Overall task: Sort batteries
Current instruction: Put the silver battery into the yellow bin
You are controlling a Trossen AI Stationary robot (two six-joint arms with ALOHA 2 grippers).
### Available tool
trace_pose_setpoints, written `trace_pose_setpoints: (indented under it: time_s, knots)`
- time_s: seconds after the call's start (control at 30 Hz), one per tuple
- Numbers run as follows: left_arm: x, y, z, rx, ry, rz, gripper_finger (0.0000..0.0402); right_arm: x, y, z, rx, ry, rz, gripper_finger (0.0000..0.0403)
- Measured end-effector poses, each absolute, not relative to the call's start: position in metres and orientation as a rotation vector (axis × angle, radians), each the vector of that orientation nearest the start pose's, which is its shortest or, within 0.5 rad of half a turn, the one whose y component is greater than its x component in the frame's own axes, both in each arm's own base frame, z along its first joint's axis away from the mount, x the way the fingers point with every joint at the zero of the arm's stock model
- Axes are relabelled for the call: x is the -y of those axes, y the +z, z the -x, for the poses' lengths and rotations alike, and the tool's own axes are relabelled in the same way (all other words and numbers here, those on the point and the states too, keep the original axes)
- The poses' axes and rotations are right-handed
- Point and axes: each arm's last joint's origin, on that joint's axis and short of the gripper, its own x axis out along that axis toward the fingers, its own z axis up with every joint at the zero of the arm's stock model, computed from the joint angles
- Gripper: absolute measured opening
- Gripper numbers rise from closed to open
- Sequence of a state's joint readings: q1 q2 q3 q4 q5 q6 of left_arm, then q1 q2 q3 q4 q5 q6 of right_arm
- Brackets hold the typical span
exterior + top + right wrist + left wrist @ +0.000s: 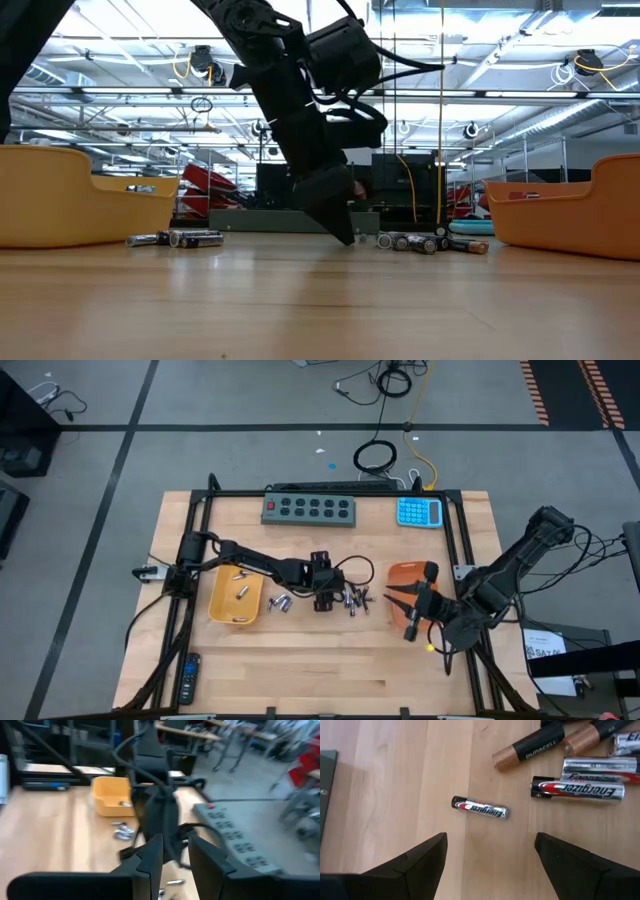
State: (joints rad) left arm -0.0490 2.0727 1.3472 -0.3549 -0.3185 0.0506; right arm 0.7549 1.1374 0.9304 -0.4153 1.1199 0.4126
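Reaching across the wooden surface, the left arm holds its left claw low between two scatters of batteries, fingers spread wide and holding nothing. Its wrist view looks straight down on a small silver-and-black battery lying alone on the bare wood ahead of the open fingertips, not touching either one. Just beyond it lie larger cells: two silver ones side by side and a black-and-copper one at an angle. From above, one cluster of batteries sits just beside the yellow tray on the left, which already has a few batteries inside, and a second cluster lies to the other side of the claw, between it and the orange tray. The low view shows both clusters flat on the wood, one near the yellow tray and one toward the orange tray, with the left claw's tip almost down on the wood between them. The right claw hangs high over the orange tray, its fingers close together with only a narrow gap and nothing between them. A grey power strip and a blue calculator rest along the far edge, and a black remote lies at the near left corner.
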Motion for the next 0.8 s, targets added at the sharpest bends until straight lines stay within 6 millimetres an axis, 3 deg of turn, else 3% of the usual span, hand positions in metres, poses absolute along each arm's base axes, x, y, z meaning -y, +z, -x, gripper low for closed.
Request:
trace_pose_setpoints:
  time_s: [0.23,0.47,0.63,0.8]
  knots:
    - [0.012,0.146,-0.419,-1.056,0.250,-0.178,0.0318,-0.122,0.306,-0.176,-0.312,-0.475,0.151,0.0084]
    - [0.014,0.152,-0.419,-1.080,0.168,-0.168,0.0318,-0.096,0.324,-0.160,-0.263,-0.530,0.047,0.0084]
    - [0.014,0.153,-0.422,-1.055,0.156,-0.140,0.0318,-0.089,0.312,-0.153,-0.303,-0.614,0.069,0.0084]
    - [0.002,0.155,-0.426,-1.009,0.169,-0.118,0.0318,-0.083,0.313,-0.147,-0.284,-0.662,0.089,0.0084]
